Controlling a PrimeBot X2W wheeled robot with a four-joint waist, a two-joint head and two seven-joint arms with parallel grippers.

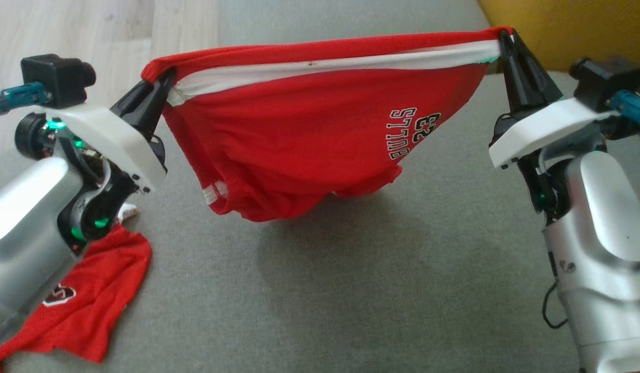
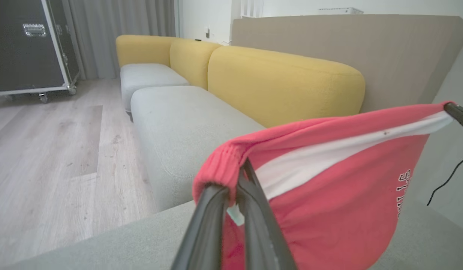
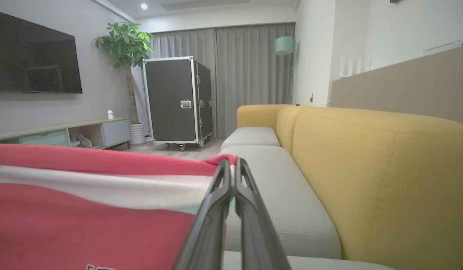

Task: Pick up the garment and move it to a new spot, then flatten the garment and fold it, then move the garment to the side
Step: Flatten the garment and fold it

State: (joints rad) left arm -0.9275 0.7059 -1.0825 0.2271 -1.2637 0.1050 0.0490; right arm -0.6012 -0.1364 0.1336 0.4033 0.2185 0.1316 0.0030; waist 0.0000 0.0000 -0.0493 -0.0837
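Two red garments — the hanging garment pinched by left gripper and right gripper, a second garment lying loose.

i'm in a home living rm: yellow/grey sofa, wall tv, potted plant, curtains, wood floor.

Two garments: held garment, lying garment; two tools: left tool, right tool

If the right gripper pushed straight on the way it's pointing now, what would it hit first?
Probably the grey seat cushion: the right gripper, shut on the red garment, points out low over it. The yellow backrest runs beside that line. Depth is hard to judge.
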